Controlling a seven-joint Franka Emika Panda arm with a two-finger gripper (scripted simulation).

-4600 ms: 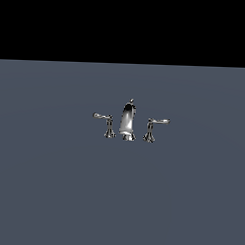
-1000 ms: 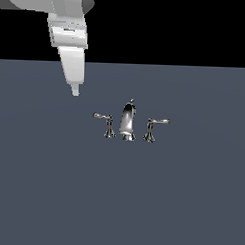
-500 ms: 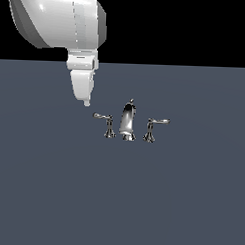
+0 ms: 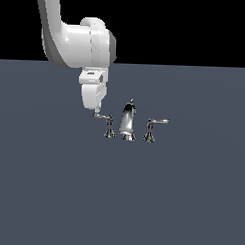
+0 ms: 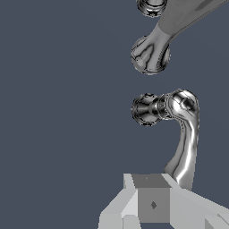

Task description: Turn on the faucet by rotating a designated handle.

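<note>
The end effector (image 4: pixel 96 110) hangs at the tip of the handle (image 4: pixel 107 125) beside the faucet (image 4: pixel 128 122); I cannot tell its grip.

A bare simulated test scene, not a furnished room. A flat, uniform slate-grey ground plane (image 4: pixel 192 197) ends at a straight horizon under a featureless black background. A chrome faucet (image 4: pixel 128 122) stands directly on the plane, unattached to any sink or counter. Surfaces are smooth and untextured, and the white robot arm (image 4: pixel 72 35) shows clean computer-rendered shading; the wrist view shows the same plain grey.
</note>
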